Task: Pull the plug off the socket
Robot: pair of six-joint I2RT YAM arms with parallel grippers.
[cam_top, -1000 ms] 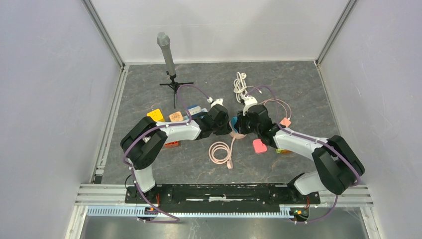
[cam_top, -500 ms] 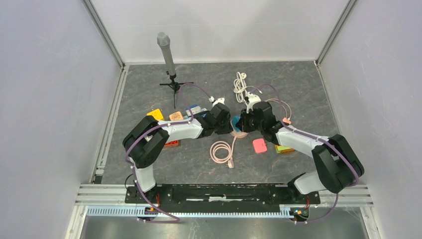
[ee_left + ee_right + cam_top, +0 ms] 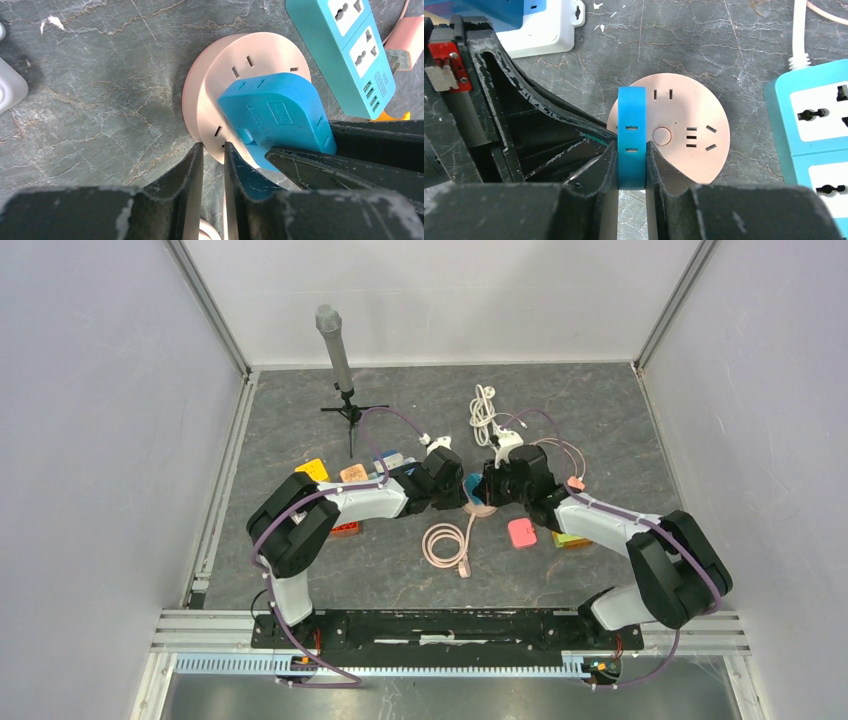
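At bench centre, blue plug (image 3: 631, 135): seated upright in the round pink socket (image 3: 689, 150), off the socket's middle.
Right gripper (image 3: 631, 152): fingers clamped on the plug's two flat faces.
Left gripper (image 3: 212, 150): fingers almost together, tips at the socket's rim; whether they pin it cannot be told.
Risk: the socket would likely lift with the plug if not held down; a tilted pull could jam the pins or slip the pads.
Arm pose: both arms reach inward from the near edge, wrists meeting over the socket.
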